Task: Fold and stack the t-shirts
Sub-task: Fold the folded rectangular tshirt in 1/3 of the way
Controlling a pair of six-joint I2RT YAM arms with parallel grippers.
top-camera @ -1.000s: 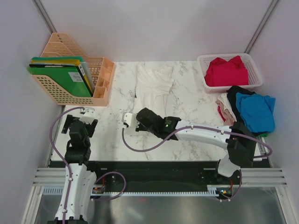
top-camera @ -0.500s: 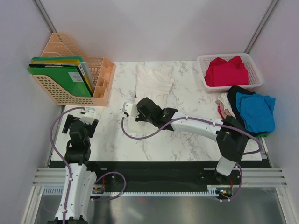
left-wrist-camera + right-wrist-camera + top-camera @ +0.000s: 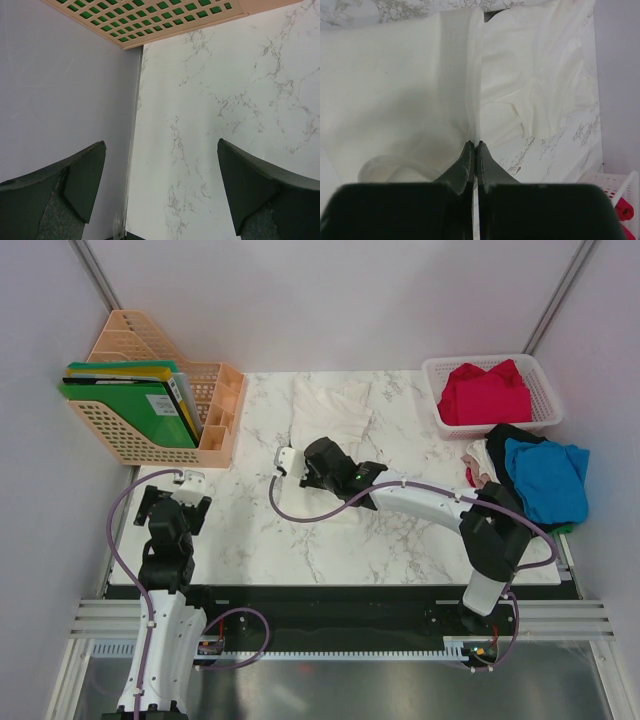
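A large white t-shirt point(image 3: 332, 410) lies at the far middle of the marble table point(image 3: 250, 530). My right gripper point(image 3: 308, 454) hangs over its near part, shut on a pinched fold of the white t-shirt point(image 3: 410, 85); the right gripper point(image 3: 474, 143) has its fingertips pressed together with cloth bunched around them. A red t-shirt point(image 3: 485, 392) fills the white basket point(image 3: 432, 370). Blue point(image 3: 545, 478), black point(image 3: 508, 434) and pale beige point(image 3: 483, 464) t-shirts are heaped at the right edge. My left gripper point(image 3: 186, 480) is open over bare marble; the left gripper point(image 3: 161, 144) holds nothing.
A peach file rack point(image 3: 218, 415) with green folders point(image 3: 130, 400) stands at the far left, and its mesh base point(image 3: 150, 17) shows in the left wrist view. Grey walls close in the table's sides and back.
My right gripper has moved away from me toward the far side, carrying the white shirt's near edge over the rest of it. The left arm has not moved.
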